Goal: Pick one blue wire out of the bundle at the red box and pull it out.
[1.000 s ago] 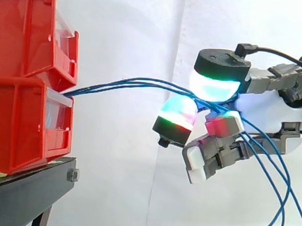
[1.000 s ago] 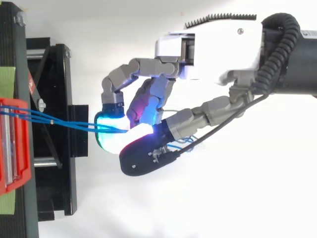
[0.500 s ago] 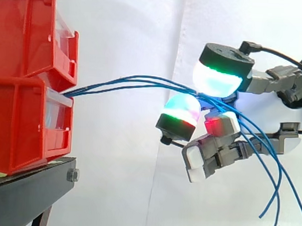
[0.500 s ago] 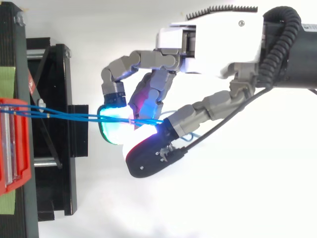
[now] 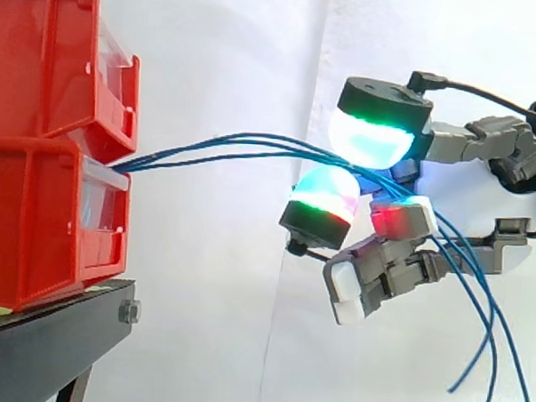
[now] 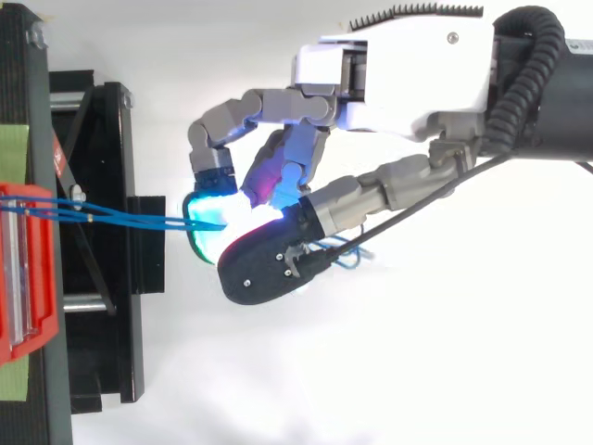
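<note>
White curtain (image 5: 229,66) hangs behind everything. At the far side from the fingertips, a black stand (image 5: 53,334) carries two stacked red bins, the lower bin (image 5: 31,226) under the upper bin (image 5: 43,58), each with a clear front panel. From above, a strip of green tape (image 6: 13,148) lies along the stand's edge next to the lower bin's red rim.

The blue wires (image 5: 226,147) leave the seam between the two bins and run as a loose bundle across open air towards the hand (image 5: 481,206). Their long axis is close to level, rising slightly on the way to the fingertips. In the top view they lie almost straight from the bin to the pads (image 6: 130,219).

The hand's fingers are curled around the bundle. The wires pass under the large upper pad (image 5: 370,139), glowing green and cyan, and over the lower pad (image 5: 323,196), with the two pads closed narrowly on them. A red-glowing pad (image 5: 399,220) sits just behind, beside the strands. Past the fingers the wires bend downward and fan apart, their free ends hanging below the palm.
</note>
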